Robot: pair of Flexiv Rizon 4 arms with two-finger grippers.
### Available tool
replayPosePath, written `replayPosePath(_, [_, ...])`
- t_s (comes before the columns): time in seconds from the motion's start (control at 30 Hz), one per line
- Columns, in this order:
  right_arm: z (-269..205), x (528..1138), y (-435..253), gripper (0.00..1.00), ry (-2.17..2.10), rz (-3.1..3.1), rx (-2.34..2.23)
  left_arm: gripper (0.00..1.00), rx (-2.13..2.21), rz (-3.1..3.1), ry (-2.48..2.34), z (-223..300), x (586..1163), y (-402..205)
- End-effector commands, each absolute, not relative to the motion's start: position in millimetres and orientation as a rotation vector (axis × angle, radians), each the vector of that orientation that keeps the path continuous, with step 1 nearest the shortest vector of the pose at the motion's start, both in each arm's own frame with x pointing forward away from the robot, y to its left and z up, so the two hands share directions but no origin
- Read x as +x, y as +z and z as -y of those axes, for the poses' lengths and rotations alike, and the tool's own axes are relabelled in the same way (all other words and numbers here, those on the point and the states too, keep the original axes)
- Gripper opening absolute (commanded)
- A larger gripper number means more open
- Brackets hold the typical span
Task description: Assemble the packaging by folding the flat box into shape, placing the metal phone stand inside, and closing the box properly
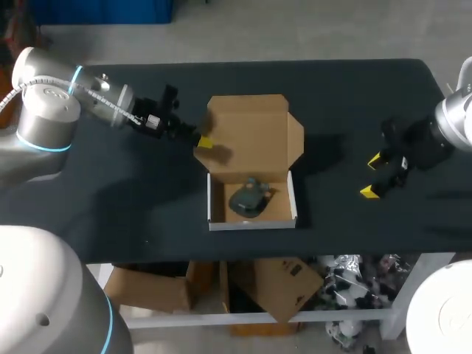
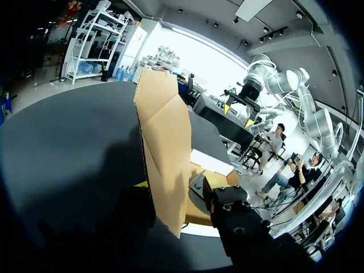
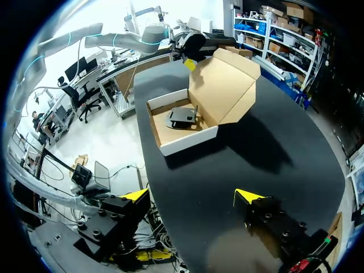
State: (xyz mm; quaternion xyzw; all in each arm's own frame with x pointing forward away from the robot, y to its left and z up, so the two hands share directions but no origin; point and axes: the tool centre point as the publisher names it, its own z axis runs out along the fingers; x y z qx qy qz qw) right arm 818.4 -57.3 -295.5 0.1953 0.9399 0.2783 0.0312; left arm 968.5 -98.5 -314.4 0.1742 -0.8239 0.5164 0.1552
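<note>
The cardboard box [image 1: 251, 223] stands mid-table with its brown lid [image 1: 247, 125] raised at the back. Inside the tray lies the grey metal phone stand [image 1: 251, 199], which also shows in the right wrist view [image 3: 182, 116]. My left gripper [image 1: 203, 141] is at the lid's left side flap [image 1: 212, 153]. In the left wrist view this flap [image 2: 165, 142] stands upright between the fingers of my left gripper [image 2: 181, 190], and a gap shows between it and the far finger. My right gripper [image 1: 373, 175] hangs open over bare table to the right of the box, well apart from it and holding nothing [image 3: 192, 196].
The box sits close to the black table's front edge [image 1: 251, 249]. Black tabletop [image 1: 354, 96] stretches on both sides of the box and behind the lid.
</note>
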Motion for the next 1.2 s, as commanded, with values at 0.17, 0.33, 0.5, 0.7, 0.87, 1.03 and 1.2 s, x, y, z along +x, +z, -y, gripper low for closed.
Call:
replayPosePath(0.17, [58.4, 817.2, -294.9, 1.0, 0.862, -2.894, 0.6, 0.38, 0.464, 2.37, 1.494, 101.9, 963.6, -316.4])
replayPosePath(0.33, [58.4, 817.2, -294.9, 1.0, 0.862, -2.894, 0.6, 0.31, 0.453, 2.394, 1.517, 106.2, 962.3, -316.1])
replayPosePath(0.5, [58.4, 817.2, -294.9, 1.0, 0.862, -2.894, 0.6, 0.28, 0.417, 2.405, 1.545, 111.9, 960.5, -313.5])
replayPosePath(0.7, [58.4, 817.2, -294.9, 1.0, 0.862, -2.894, 0.6, 0.24, 0.378, 2.425, 1.566, 114.0, 959.4, -312.0])
replayPosePath(0.87, [58.4, 817.2, -294.9, 1.0, 0.862, -2.894, 0.6, 0.09, 0.36, 2.452, 1.581, 116.5, 958.3, -314.2])
replayPosePath(1.03, [58.4, 817.2, -294.9, 1.0, 0.862, -2.894, 0.6, 0.11, 0.345, 2.463, 1.593, 117.3, 958.1, -314.6])
replayPosePath(1.2, [58.4, 817.2, -294.9, 1.0, 0.862, -2.894, 0.6, 0.06, 0.321, 2.475, 1.597, 117.8, 958.5, -315.3])
